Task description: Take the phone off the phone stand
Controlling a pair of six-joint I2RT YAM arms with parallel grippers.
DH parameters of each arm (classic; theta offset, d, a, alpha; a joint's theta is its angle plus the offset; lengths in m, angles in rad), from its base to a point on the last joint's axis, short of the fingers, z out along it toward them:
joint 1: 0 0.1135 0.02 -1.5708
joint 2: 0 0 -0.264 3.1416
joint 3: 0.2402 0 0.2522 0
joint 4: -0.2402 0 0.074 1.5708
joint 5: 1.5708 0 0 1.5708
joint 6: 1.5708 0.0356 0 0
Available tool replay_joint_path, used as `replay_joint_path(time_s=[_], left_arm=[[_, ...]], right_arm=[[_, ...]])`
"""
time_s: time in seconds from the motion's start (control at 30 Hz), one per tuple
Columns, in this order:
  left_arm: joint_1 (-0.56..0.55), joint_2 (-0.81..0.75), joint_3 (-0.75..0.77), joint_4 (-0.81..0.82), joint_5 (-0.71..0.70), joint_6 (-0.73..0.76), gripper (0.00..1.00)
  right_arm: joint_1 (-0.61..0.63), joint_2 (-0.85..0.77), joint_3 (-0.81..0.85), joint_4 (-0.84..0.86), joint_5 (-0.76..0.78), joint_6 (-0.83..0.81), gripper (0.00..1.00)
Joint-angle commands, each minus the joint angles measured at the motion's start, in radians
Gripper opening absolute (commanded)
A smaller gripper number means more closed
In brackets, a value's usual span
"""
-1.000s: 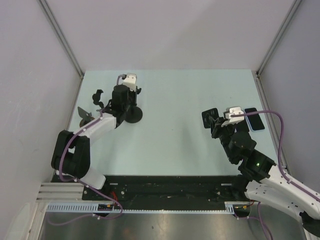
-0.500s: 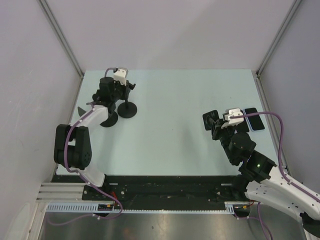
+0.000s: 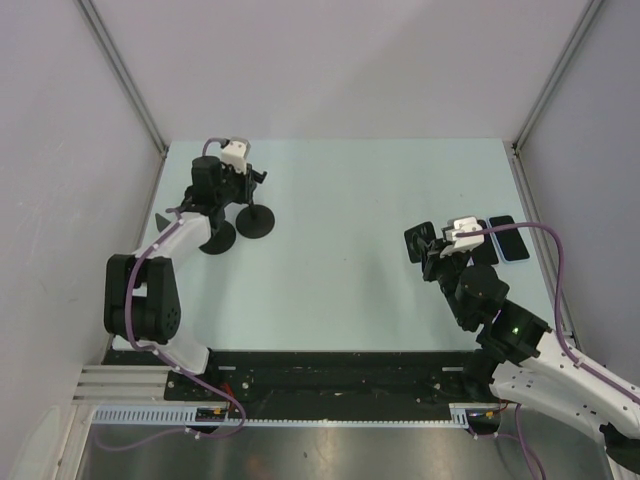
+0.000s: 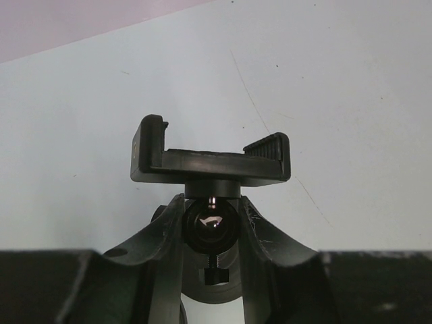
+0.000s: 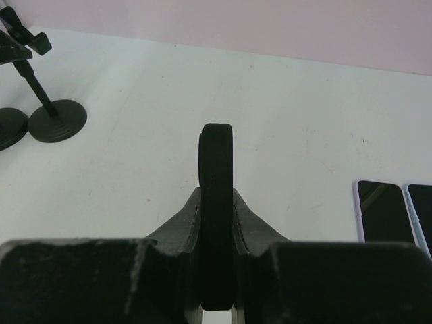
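"Asking before the next move: is the phone out, and what could go wrong?"

"Out, by my reading. The black plastic phone stand (image 4: 209, 162) has an empty cradle, and your left fingers (image 4: 167, 236) are clamped on its ball joint. Your right fingers (image 5: 251, 226) pinch a flat black slab (image 5: 216, 175) edge-on over the pale worktop (image 3: 350, 200). That slab is likely the phone. Swing fast and it may pivot out of that narrow pinch. Lower it carelessly and it lands on the phones lying beside it."

"Counts?"

"Two stands, judging by two round bases (image 5: 57, 120). Two dark phones (image 5: 380, 209) lie flat, plus the one slab you hold."
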Motion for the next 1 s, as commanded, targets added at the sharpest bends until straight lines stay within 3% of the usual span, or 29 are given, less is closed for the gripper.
replay_joint_path(time_s=[0.0, 0.33, 0.4, 0.47, 0.63, 0.83, 0.97], left_arm=[[0.007, -0.045, -0.018, -0.075, -0.016, 0.061, 0.28], [0.005, -0.131, -0.033, -0.078, -0.042, 0.026, 0.58], [0.005, -0.157, -0.038, -0.078, -0.036, 0.012, 0.68], [0.002, -0.200, -0.044, -0.078, -0.039, -0.011, 0.78], [-0.024, -0.344, -0.078, -0.078, -0.063, -0.075, 0.92], [-0.202, -0.505, -0.142, -0.074, -0.149, -0.108, 0.98], [-0.408, -0.573, -0.187, -0.062, -0.218, -0.099, 1.00]], right_arm=[[0.007, -0.025, 0.019, 0.067, 0.008, 0.002, 0.00], [0.014, -0.032, 0.017, 0.065, 0.006, 0.004, 0.00], [0.019, -0.030, 0.019, 0.068, 0.005, 0.001, 0.00], [0.019, -0.025, 0.019, 0.075, 0.000, 0.001, 0.00], [0.022, -0.009, 0.019, 0.085, -0.013, 0.008, 0.00], [0.022, 0.020, 0.029, 0.085, -0.038, 0.050, 0.00], [0.022, 0.044, 0.057, 0.056, -0.052, 0.093, 0.00]])
